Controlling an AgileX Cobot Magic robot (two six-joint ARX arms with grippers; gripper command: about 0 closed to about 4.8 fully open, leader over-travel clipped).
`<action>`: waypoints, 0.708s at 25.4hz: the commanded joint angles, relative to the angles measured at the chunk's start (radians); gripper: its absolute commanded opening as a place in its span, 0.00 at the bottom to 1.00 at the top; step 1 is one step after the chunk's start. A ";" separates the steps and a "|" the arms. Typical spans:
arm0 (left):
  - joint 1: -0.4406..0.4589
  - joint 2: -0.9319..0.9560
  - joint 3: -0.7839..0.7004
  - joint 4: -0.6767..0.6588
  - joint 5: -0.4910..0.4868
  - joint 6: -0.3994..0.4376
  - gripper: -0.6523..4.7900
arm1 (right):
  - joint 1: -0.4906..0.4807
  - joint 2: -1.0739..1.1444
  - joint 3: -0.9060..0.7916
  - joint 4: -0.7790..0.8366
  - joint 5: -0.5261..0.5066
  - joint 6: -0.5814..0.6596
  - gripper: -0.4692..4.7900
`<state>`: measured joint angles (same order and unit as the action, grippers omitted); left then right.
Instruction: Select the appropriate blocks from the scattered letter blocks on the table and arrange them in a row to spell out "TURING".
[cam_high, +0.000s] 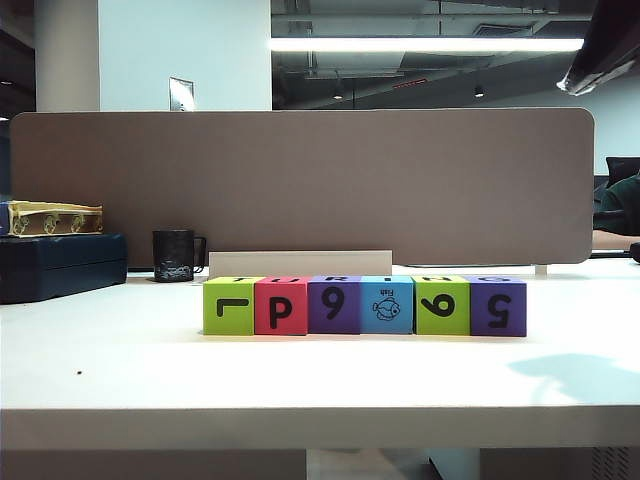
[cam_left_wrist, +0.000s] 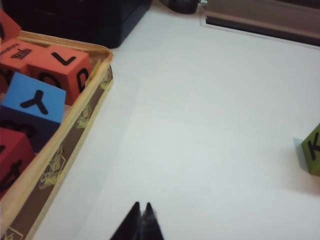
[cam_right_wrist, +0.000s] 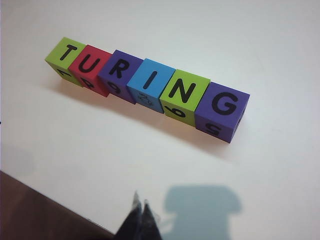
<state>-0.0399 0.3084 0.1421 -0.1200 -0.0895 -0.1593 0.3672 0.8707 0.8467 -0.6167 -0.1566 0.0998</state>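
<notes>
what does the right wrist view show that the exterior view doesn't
Only the right wrist view shows the top faces of the letter blocks, which read TURING in a row, and the right gripper, its fingers together above the table, short of the row. Both show the blocks' front faces with an L, a P, digits and a fish picture, but only the exterior view shows the brown-grey divider panel, a black mug and a dark case with a yellow-rimmed tray on it. Both show the same six touching blocks on the white table.
</notes>
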 joint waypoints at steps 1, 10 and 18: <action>0.034 -0.060 -0.031 0.016 0.000 -0.002 0.11 | 0.002 -0.002 0.005 0.016 0.001 0.001 0.09; 0.048 -0.187 -0.119 0.018 0.001 -0.002 0.11 | 0.002 -0.002 0.005 0.016 0.001 0.001 0.09; 0.066 -0.307 -0.132 -0.065 0.019 0.040 0.11 | 0.002 -0.003 0.005 0.016 0.001 0.001 0.09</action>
<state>0.0193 0.0044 0.0086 -0.1768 -0.0834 -0.1394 0.3676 0.8707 0.8467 -0.6167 -0.1566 0.0998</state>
